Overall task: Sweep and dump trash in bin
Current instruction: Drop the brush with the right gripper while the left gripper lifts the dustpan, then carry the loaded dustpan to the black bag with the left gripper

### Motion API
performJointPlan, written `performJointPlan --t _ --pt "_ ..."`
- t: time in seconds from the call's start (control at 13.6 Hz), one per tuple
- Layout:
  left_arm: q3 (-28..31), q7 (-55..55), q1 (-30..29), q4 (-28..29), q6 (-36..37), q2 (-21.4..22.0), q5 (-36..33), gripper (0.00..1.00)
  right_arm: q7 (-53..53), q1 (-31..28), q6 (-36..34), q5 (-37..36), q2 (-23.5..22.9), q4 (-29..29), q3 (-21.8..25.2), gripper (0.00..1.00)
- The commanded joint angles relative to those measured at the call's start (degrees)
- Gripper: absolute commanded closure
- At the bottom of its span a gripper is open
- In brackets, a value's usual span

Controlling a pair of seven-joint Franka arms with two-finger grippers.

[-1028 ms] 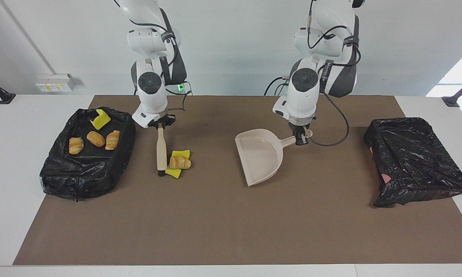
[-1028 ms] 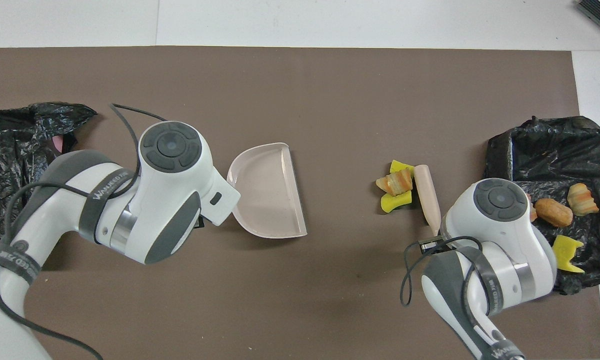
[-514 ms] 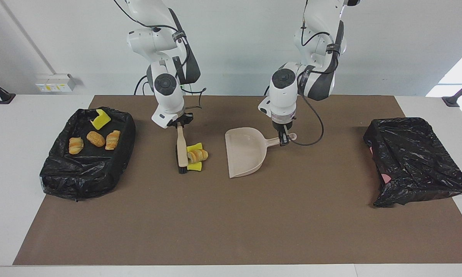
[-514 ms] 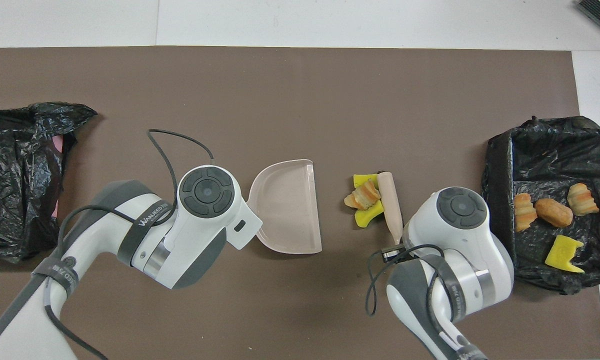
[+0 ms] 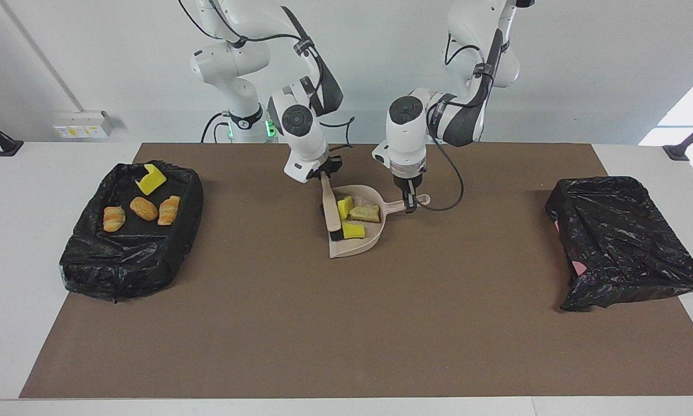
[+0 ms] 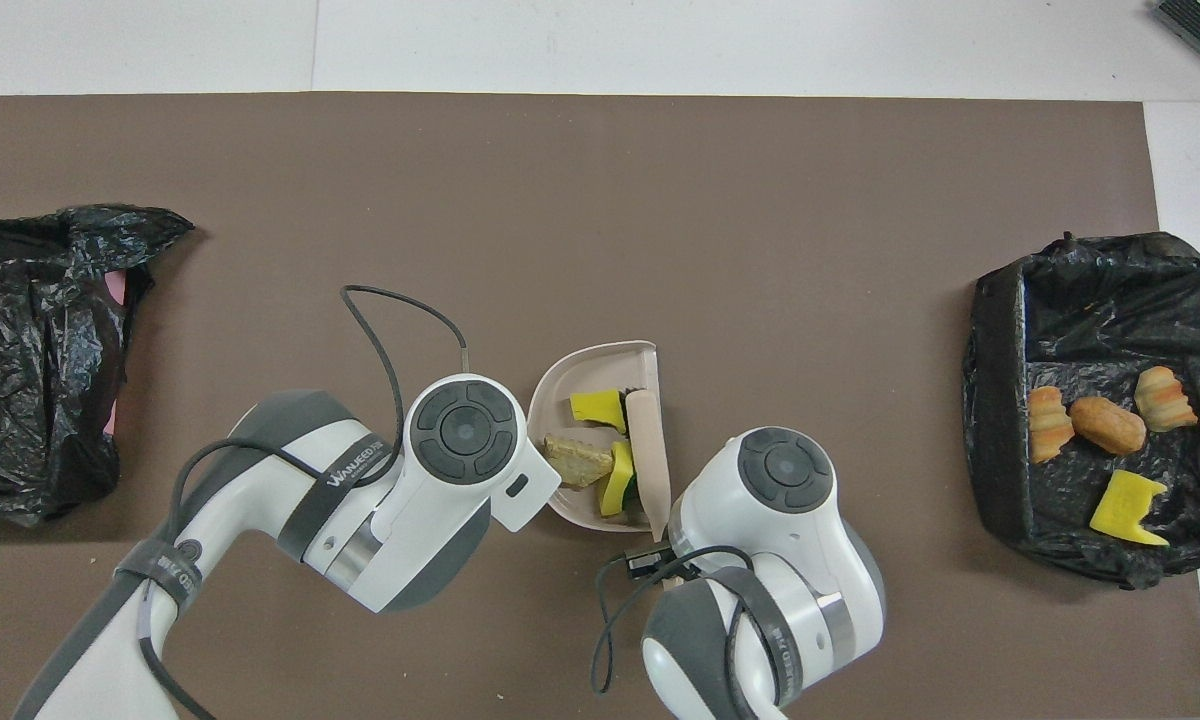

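Brown mat-covered worktop (image 5: pixel 346 323). Open black-lined bin (image 5: pixel 86 254) at right arm's end carries three pastries and a sponge bit; crumpled black bag (image 5: pixel 623 242) sits at left arm's end. Beige plastic dustpan (image 5: pixel 352 245) mid-worktop now contains the trash (image 5: pixel 356 215), two yellow sponge bits and a bread lump, so I judge sweeping done, dumping left. My left hand (image 5: pixel 409 203) is clamped on the dustpan handle. My right hand (image 5: pixel 322 171) grips the beige brush (image 5: pixel 329 208), bristles inside the pan.

Four pastries (image 5: pixel 144 208), three sponges (image 5: pixel 151 179) (yellow), two bags (image 5: pixel 623 242), one dustpan (image 5: pixel 355 245), one brush (image 5: pixel 329 208).
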State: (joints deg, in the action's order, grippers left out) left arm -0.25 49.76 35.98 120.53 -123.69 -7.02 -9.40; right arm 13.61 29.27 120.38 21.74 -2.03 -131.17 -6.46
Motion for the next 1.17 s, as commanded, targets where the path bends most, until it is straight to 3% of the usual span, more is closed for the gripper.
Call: performJointPlan --t 0.0,0.29,0.59,0.88,1.1 --pt "0.3 -0.4 -0.2 3.8 -3.8 2.0 -0.5 1.00 2.6 0.6 -4.7 2.0 -0.4 3.8 0.0 1.00" --pt "0.2 3.5 -3.8 2.5 -3.8 1.0 2.4 1.00 3.3 -3.2 -16.1 -1.2 3.8 7.2 0.7 1.00" --pt "0.2 9.9 -8.3 1.3 -4.0 0.6 8.4 1.00 7.6 -1.4 -20.1 -7.8 8.1 5.1 0.0 1.00" --pt "0.2 15.8 -13.9 -2.2 -2.8 1.1 12.6 1.00 20.1 7.4 -17.8 -7.4 15.0 -2.2 -0.1 1.00" --pt "0.3 22.3 -17.9 -10.2 6.9 0.6 13.6 1.00 28.6 12.7 -12.8 -7.2 15.0 -5.3 -0.3 1.00"
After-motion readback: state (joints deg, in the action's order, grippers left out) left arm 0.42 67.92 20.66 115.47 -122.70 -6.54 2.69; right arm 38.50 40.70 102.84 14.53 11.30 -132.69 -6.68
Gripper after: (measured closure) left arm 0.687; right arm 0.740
